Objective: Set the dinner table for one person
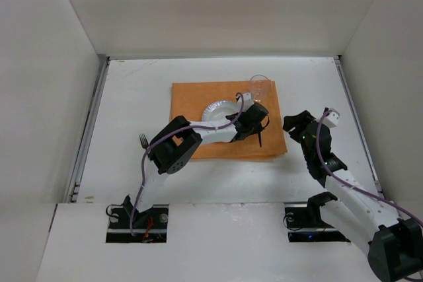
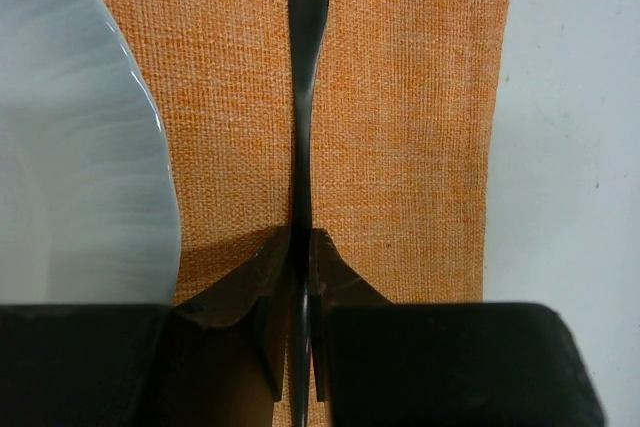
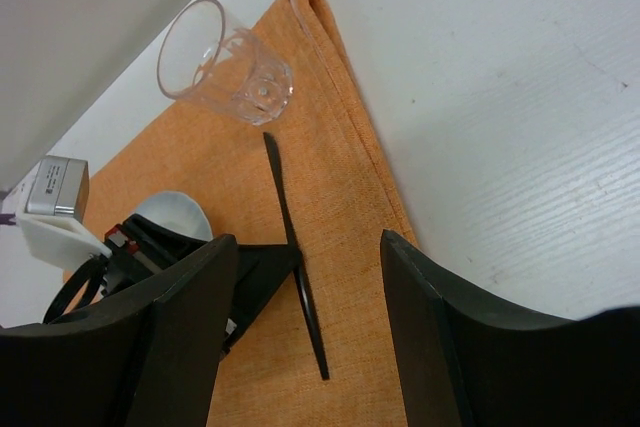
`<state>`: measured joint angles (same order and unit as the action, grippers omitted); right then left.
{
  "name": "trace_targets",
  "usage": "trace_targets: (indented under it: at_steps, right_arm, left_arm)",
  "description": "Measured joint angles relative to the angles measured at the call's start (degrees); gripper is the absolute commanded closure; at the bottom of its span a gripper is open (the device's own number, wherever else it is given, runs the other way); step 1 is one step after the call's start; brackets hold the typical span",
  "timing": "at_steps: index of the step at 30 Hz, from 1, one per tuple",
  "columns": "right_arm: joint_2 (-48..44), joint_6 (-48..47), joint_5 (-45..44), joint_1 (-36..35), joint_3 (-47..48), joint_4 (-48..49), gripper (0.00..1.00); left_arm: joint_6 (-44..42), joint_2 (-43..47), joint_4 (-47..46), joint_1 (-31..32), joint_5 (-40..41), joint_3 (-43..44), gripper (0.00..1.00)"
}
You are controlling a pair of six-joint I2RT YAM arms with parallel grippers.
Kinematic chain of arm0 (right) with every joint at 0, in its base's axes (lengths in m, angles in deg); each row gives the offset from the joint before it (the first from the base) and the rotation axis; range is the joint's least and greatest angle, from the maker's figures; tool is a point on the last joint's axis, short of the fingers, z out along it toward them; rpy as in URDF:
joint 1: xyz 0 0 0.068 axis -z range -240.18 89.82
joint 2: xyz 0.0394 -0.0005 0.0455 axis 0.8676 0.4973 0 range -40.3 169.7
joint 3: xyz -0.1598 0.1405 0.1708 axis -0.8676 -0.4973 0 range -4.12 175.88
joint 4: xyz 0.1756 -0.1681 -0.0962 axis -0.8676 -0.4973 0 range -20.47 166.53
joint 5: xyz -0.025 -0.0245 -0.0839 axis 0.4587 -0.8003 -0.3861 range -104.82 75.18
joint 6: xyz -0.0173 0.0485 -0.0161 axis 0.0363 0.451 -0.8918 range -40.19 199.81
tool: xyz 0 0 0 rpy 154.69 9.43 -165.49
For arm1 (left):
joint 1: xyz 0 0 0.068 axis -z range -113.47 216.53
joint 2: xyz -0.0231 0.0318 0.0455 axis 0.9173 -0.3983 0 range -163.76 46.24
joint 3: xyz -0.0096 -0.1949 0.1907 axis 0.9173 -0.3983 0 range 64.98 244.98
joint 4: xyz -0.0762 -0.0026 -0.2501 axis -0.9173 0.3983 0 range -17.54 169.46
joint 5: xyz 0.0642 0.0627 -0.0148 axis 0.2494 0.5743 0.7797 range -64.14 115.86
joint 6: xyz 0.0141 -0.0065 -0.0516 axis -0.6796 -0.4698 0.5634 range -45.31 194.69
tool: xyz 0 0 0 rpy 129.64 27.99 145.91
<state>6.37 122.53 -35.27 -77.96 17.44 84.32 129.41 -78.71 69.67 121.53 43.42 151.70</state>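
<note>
Since the left gripper (image 1: 256,127) is clamped on the knife (image 1: 260,139), the coming move, as I judge it, turns on how the knife's long axis sits beside the plate (image 1: 218,110).

In the overhead view the plate rests mid-frame on the orange placemat (image 1: 192,97), which lies on the white dinner table (image 1: 132,97) filling the middle of the frame. The knife runs up and down the frame just right of the plate, its dark end poking out below the gripper. A glass (image 1: 260,86) stands at the mat's upper right corner. A fork (image 1: 143,141) lies on bare table left of the mat. The right gripper (image 1: 295,125) hovers off the mat's right edge, jaws spread, holding nothing.

In the left wrist view the knife runs straight up the centre, pinched edge-on between the two dark fingers at the bottom. The plate's rim is at the left with a strip of cloth between, and bare table runs down the right side. The knife looks very close to the cloth, though contact is hard to tell.

In the right wrist view its own fingers stand wide apart at the bottom. The knife lies above them, pointing toward the glass at upper left, and white table fills the right. The left arm has the knife; letting go seems the next step for it
</note>
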Motion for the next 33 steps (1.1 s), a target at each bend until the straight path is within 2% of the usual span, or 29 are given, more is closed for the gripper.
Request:
trace_targets:
  at_steps: [2, 8, 14, 16, 18, 20, 21, 23, 27, 33]
  right_arm:
    - [0.2, 0.0, -0.07, 0.07, 0.0, 0.0, 0.35]
    - [0.31, 0.0, -0.04, 0.09, 0.0, 0.02, 0.35]
    - [0.28, 0.0, -0.04, 0.09, 0.0, 0.02, 0.35]
    - [0.31, 0.0, -0.09, 0.09, 0.0, 0.02, 0.41]
    - [0.39, -0.07, -0.04, 0.09, 0.0, 0.02, 0.5]
    - [0.76, -0.09, 0.0, 0.07, 0.0, 0.09, 0.69]
    - [1.01, -0.11, 0.0, 0.07, 0.0, 0.09, 0.76]
    - [1.6, -0.07, 0.11, -0.02, 0.0, 0.17, 0.84]
    - [3.08, -0.02, 0.81, -0.59, 0.02, 0.15, 0.83]
    - [3.45, -0.02, 1.46, -1.42, 0.02, 0.79, 0.69]
  left_arm:
    - [0.04, -0.13, 0.02, 0.0, 0.0, 0.13, 0.94]
    - [-0.26, -0.15, 0.44, 0.07, -0.2, 1.07, 0.74]
    - [-1.75, 0.87, 0.48, 0.48, 0.35, 0.52, 0.68]
    - [-2.8, 3.23, 0.59, 0.81, 0.98, -1.11, 0.69]
    - [-3.93, 7.15, 0.46, 1.01, 1.68, -3.5, 0.71]
    - [-5.42, 13.03, -0.13, 1.22, 2.71, -7.34, 0.74]
    - [-6.03, 16.63, -0.81, 1.22, 3.21, -9.88, 0.79]
    - [-7.26, 24.17, -1.51, 0.79, 4.2, -15.19, 0.83]
    - [-8.74, 39.91, -1.64, -2.97, 6.56, -27.82, 0.84]
    - [-8.76, 60.06, 7.17, -14.97, 11.82, -48.57, 0.75]
